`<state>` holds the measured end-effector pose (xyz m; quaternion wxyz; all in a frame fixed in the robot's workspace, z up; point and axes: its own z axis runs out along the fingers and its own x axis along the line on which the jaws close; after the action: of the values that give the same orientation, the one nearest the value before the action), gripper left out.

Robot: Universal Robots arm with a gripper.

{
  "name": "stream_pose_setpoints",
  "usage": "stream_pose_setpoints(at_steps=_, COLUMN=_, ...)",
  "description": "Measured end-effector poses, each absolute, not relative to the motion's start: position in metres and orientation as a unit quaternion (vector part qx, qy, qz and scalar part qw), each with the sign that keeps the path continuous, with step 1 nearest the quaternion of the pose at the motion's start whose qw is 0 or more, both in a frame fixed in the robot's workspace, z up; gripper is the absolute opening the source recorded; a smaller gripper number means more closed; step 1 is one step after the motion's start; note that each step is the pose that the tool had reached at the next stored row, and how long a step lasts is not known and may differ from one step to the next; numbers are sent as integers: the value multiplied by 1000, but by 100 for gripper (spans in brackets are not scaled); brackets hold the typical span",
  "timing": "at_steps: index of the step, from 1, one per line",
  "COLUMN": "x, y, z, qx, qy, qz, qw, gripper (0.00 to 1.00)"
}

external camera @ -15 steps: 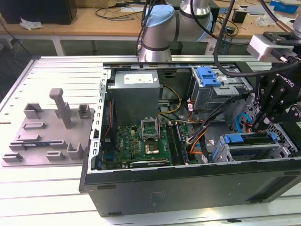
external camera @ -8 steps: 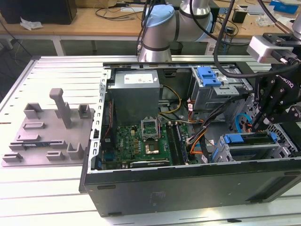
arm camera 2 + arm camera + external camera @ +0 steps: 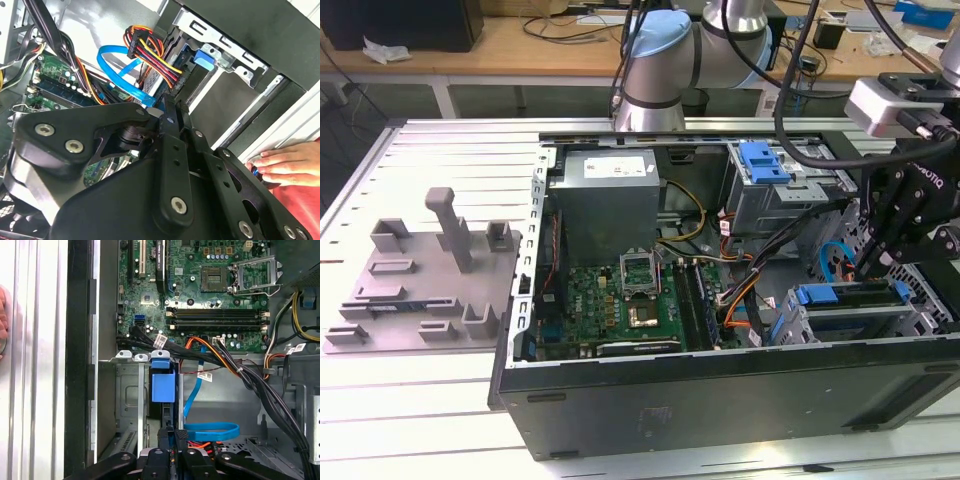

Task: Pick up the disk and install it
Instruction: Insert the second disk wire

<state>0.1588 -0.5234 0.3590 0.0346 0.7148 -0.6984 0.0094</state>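
Observation:
The disk (image 3: 847,295) sits edge-up in the lower drive cage at the exterior view's right, with its blue carrier frame along the top. In the first wrist view its blue tab (image 3: 163,385) stands in the cage slot. In the second wrist view the blue tab (image 3: 204,57) is beside the metal cage wall. My gripper (image 3: 867,266) hangs just above the disk's carrier. Its black fingers are pressed together in both wrist views (image 3: 173,433) (image 3: 167,104), with their tips by the disk's cabled end. Nothing shows between them.
The open computer case (image 3: 720,395) holds a motherboard (image 3: 620,310), a grey power-supply box (image 3: 610,195) and an upper cage with another blue carrier (image 3: 765,160). Blue and orange cables (image 3: 210,432) run near the gripper. A grey fixture (image 3: 420,280) lies outside the case. A hand (image 3: 290,162) rests outside the case.

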Motion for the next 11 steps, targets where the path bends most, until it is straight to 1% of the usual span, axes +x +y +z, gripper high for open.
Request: stream_pose_setpoints(at_steps=11, x=159, y=-523, z=357, qx=716, qy=-697, qz=9, qw=35, gripper=16)
